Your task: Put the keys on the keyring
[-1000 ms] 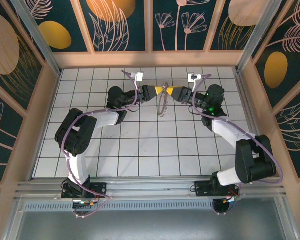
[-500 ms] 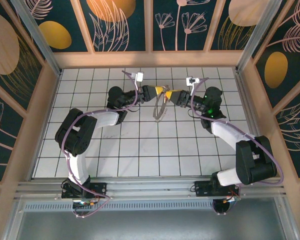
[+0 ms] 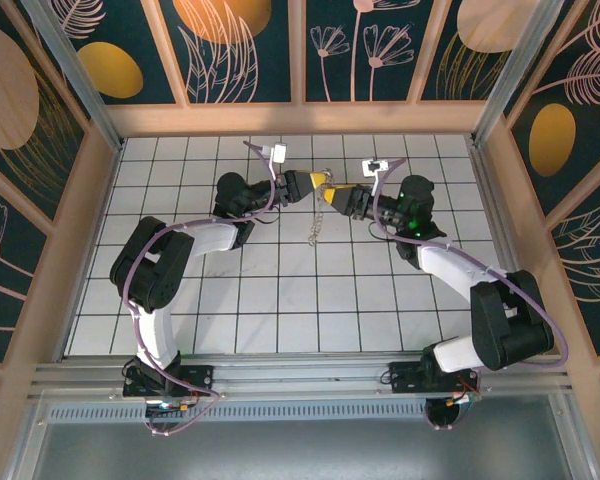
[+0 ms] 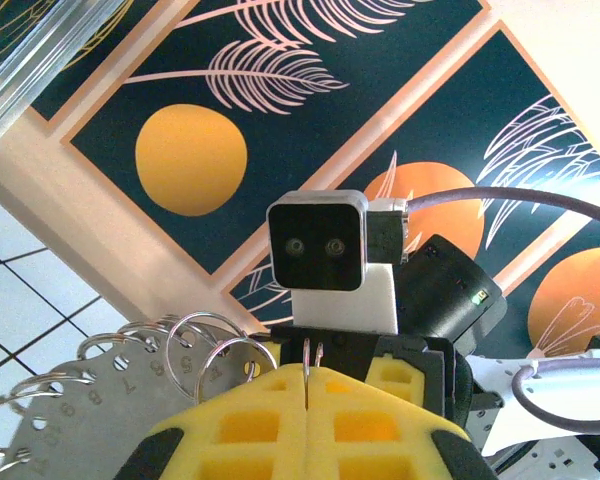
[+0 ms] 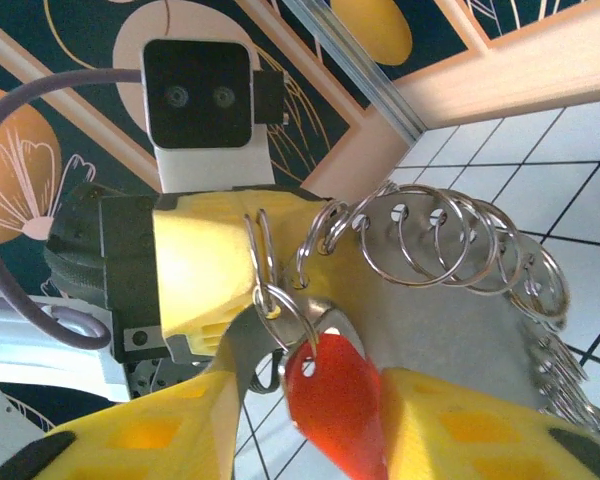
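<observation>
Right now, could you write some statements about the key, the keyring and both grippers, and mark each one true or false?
1. The left gripper is shut on one wire ring of the keyring. True.
2. The red key lies flat on the tiled table. False: it sits between the fingers of the right gripper, up off the table.
3. The keyring is a grey plate with many wire rings along its edge. True.
4. The two grippers stand at opposite sides of the table. False: their tips nearly meet over the far middle of it.
</observation>
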{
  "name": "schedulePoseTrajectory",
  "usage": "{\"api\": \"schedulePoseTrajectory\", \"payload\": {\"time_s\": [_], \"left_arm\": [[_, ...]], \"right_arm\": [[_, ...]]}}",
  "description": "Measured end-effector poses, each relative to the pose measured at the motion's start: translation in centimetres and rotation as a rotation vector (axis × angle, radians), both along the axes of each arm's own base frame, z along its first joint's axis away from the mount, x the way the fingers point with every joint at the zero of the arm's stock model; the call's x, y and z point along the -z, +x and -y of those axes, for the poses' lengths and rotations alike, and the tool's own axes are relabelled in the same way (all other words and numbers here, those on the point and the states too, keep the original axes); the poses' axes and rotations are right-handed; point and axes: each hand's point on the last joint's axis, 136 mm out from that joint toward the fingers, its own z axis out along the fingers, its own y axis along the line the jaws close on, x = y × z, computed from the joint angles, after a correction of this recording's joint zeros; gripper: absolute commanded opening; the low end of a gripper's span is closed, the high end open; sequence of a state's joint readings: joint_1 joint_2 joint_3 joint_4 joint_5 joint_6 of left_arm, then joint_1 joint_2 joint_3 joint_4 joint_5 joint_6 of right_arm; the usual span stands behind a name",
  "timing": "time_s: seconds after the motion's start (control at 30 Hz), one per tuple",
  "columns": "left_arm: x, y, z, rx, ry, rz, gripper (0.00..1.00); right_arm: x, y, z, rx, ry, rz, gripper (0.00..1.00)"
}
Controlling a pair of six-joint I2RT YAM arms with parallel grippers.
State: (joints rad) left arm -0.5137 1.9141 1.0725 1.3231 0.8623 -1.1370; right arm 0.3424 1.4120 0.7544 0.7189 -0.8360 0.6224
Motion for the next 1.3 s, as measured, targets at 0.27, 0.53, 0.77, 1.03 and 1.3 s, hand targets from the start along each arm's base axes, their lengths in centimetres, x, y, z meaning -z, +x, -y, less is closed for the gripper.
{"api": "schedulePoseTrajectory", "payload": {"time_s": [0.27,0.53,0.77,1.03,1.3], "left_arm": [[0.1,0.3,0.0,-0.015,0.004,-0.004,0.00],[-0.4,0.3,-0.2,-0.028,-0.002,0.012,0.00],[-0.4,0.4,-0.2,-0.033,0.002,0.016,0.00],[-0.7,0.4,-0.3,-0.040,0.008,0.018,0.00],[-0.7,0.3,-0.2,-0.039,0.009,0.018,0.00]], "right_arm": [[1.3,-0.4,-0.7,-0.005,-0.049,-0.008,0.01],[2.2,-0.9,-1.2,-0.017,-0.080,-0.019,0.00],[2.7,-1.6,-2.0,-0.045,-0.106,-0.016,0.00],[-0.5,-1.4,1.3,0.033,-0.103,0.068,0.25],[-2.3,-0.4,3.7,0.087,-0.069,0.104,0.34]]}}
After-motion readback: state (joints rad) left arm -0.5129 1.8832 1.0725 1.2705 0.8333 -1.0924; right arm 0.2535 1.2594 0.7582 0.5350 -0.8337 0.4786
